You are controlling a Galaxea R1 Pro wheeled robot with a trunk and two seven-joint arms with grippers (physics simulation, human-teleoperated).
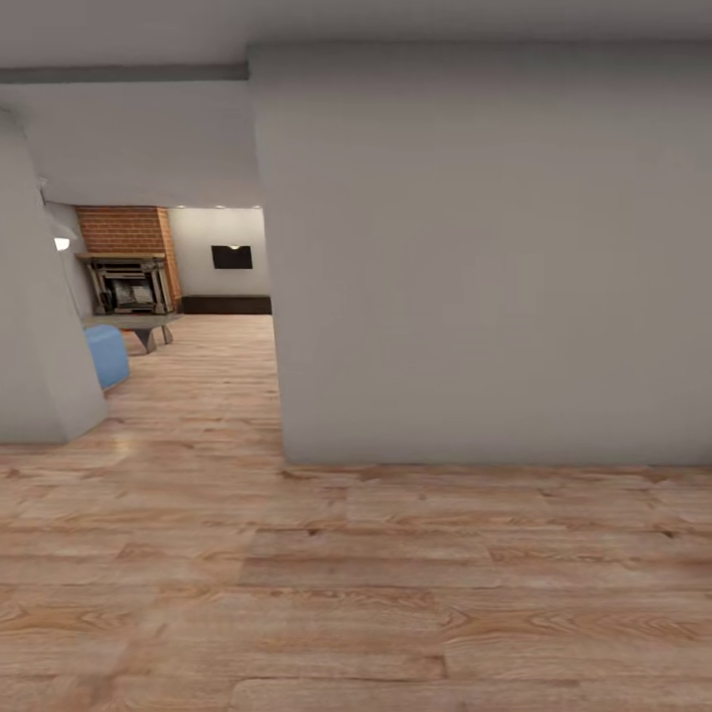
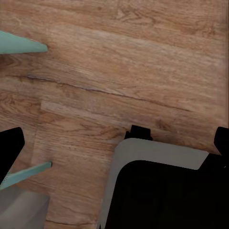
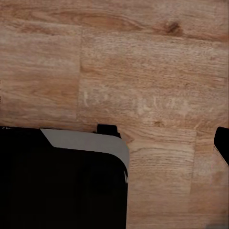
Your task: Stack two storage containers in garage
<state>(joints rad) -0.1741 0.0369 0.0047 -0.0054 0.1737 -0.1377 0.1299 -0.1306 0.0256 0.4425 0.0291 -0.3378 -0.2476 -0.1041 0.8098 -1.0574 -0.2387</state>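
The two storage containers are out of view, and so is the garage. Past a hallway opening, the living room (image 1: 188, 297) lies ahead on the left, with its red-brick chimney (image 1: 124, 229) over a dark fireplace (image 1: 129, 285). In the left wrist view my left gripper (image 2: 47, 106) hangs over the wood-plank floor; its two black fingers (image 2: 24, 45) stand wide apart with nothing between them. The right wrist view looks down on the same plank floor (image 3: 143, 95) and the black and grey edge of my base (image 3: 86, 143).
A broad white wall (image 1: 494, 257) stands straight ahead, its corner at the opening. A slanted white wall (image 1: 35, 326) bounds the left side. Beyond it sit a blue seat (image 1: 107, 354) and a low table (image 1: 133, 324). A dark bench (image 1: 225, 305) lines the far wall.
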